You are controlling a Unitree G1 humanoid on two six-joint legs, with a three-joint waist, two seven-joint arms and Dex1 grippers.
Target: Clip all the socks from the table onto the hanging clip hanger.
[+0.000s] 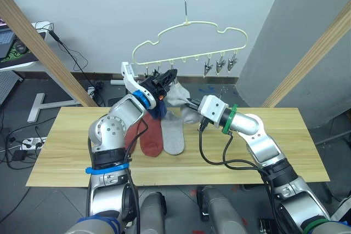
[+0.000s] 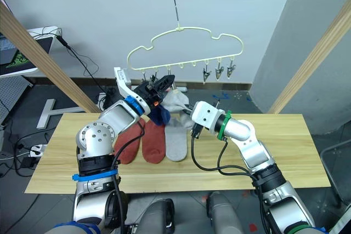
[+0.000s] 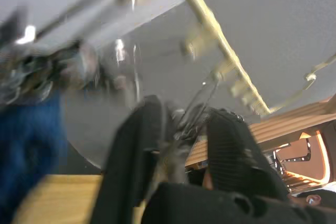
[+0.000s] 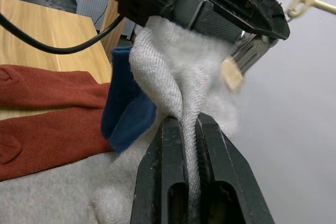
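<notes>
**Two arms team up to clip a grey sock**

On the long light wooden table [image 1: 285,135], two rust-red ankle socks [image 1: 151,138] lie side by side near the middle of its far edge, a light grey sock [image 1: 174,135] flat just beside them on the right. Above them, the left gripper [image 1: 167,78] reaches up to the pale-yellow wire clip hanger [image 1: 189,42], its black fingers [image 3: 231,150] pinching one small metal clip [image 3: 197,111], apparently squeezing it open. A blue sock [image 4: 126,108] hangs beside it, already clipped by the look of it. From the right, the right gripper [image 4: 184,129] has its jaws nearly closed on a fold of a second light grey sock [image 4: 178,72], lifting its cuff toward the pinched clip. Three spare clips [image 1: 219,65] dangle at the bar's right end.
</notes>
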